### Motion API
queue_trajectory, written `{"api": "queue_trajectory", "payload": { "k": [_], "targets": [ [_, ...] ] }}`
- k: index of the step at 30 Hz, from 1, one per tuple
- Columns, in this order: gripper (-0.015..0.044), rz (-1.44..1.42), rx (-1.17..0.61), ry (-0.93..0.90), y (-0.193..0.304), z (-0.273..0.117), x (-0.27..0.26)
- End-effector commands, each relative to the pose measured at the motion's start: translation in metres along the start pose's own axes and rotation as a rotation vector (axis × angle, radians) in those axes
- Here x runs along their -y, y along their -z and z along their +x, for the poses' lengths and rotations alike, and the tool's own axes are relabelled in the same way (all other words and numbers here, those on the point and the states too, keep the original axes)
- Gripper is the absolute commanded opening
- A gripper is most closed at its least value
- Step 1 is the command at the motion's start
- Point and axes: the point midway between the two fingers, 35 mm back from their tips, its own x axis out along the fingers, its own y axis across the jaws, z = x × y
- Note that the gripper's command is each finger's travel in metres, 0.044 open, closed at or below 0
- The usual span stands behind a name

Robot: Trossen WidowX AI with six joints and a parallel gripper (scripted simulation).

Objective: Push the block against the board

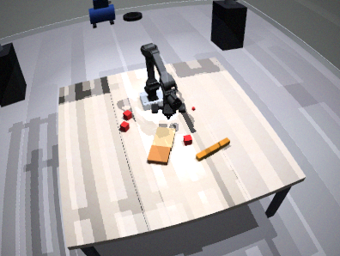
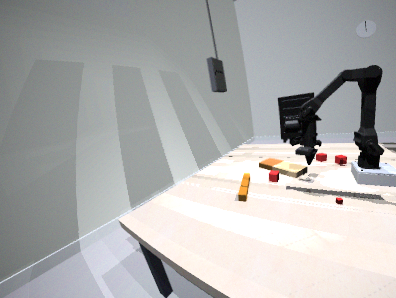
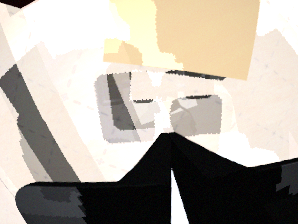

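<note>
On table [image 1: 99, 193] [image 2: 200, 220] [image 3: 60, 115], orange piece [image 1: 159, 155] [image 2: 270, 163] against pale piece [image 1: 164, 137] [image 2: 291, 169] [image 3: 210, 35], both lying flat.

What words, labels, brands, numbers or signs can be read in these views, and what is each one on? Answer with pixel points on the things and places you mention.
None can be read in any view.
Wall clock [image 2: 366, 28]: hands show, but no numeral on the dial is legible.
Hanging grey box [image 2: 217, 75]: a small dark mark, too blurred to read.
Blue machine [image 1: 102, 14]: no legible lettering.
</note>
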Motion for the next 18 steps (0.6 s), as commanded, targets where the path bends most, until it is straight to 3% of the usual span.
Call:
{"api": "queue_trajectory", "payload": {
  "k": [1, 18],
  "targets": [
    [0.0, -0.109, 0.003, -0.001, -0.011, -0.003, -0.004],
    [0.0, -0.7, 0.004, 0.0, -0.059, -0.009, -0.024]
  ]
}}
